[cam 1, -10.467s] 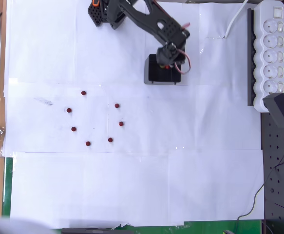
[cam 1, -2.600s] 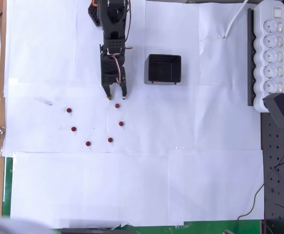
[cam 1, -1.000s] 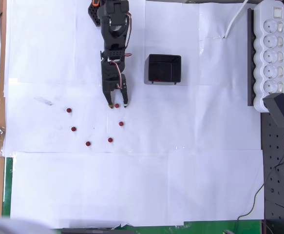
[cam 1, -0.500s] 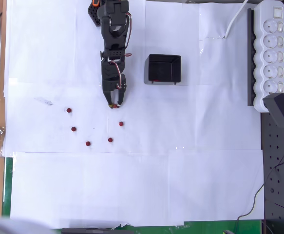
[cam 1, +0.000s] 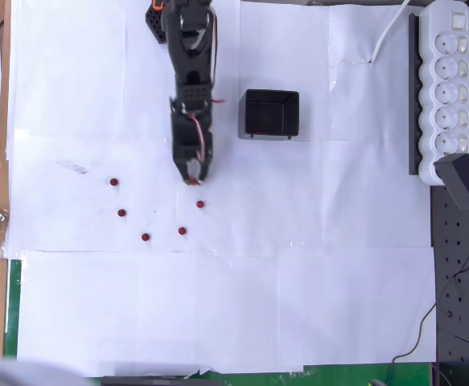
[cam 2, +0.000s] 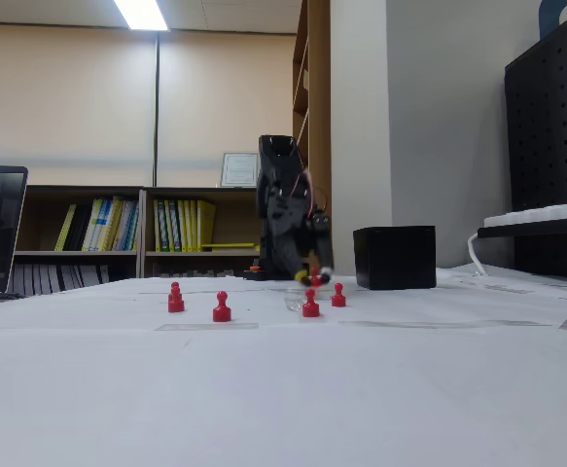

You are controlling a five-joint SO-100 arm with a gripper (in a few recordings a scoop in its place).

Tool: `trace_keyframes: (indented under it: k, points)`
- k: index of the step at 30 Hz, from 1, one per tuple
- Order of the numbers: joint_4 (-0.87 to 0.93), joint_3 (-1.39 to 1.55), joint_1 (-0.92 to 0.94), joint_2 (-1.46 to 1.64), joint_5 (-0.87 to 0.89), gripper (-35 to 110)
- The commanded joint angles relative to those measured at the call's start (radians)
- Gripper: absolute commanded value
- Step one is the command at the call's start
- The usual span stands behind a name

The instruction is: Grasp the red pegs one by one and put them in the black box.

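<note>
The desk is covered with white paper sheets. The black arm is stretched from the far edge of the desk toward the middle in the overhead view, with the tool pointing down at the paper. The tool's fingers are drawn almost together, and a red peg is seen pinched between the tips. In the fixed view the tool is seen low near the desk with that peg at its tip, slightly above the surface as far as can be told.

Four more red pegs are left on the paper in the overhead view, toward the left half of the desk: one just below the tool, one further toward the near edge, one left of that, one further left. A fifth lies closest to the left edge. All stand apart from each other. In the fixed view upright pegs are seen in a row.

The black box is placed near the far edge, right of the arm, well apart from the pegs, open side up; its contents cannot be made out. In the fixed view the box stands right of the arm.

A white power strip is laid along the right edge of the desk.
</note>
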Motion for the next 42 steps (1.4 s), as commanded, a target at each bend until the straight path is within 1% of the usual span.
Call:
trace_keyframes:
  k: [1,4,6,8,12,15,18,24,27,32,42]
  points:
    - [0.893,0.354,-0.144,-0.107,-0.109,0]
    - [1.121,0.572,-0.250,-0.098,-0.143,0]
    - [1.223,0.689,-0.311,-0.075,-0.184,0]
    - [1.273,0.785,-0.367,-0.048,-0.239,0]
    - [1.310,0.913,-0.463,0.011,-0.321,0]
    - [1.308,0.897,-0.525,0.049,-0.330,0]
    - [1.256,0.851,-0.555,0.097,-0.327,0]
    - [1.117,0.813,-0.563,0.213,-0.310,0]
    - [1.077,0.813,-0.549,0.239,-0.291,1]
    - [1.083,0.793,-0.526,0.244,-0.258,10]
    - [1.154,0.816,-0.503,0.206,-0.258,12]
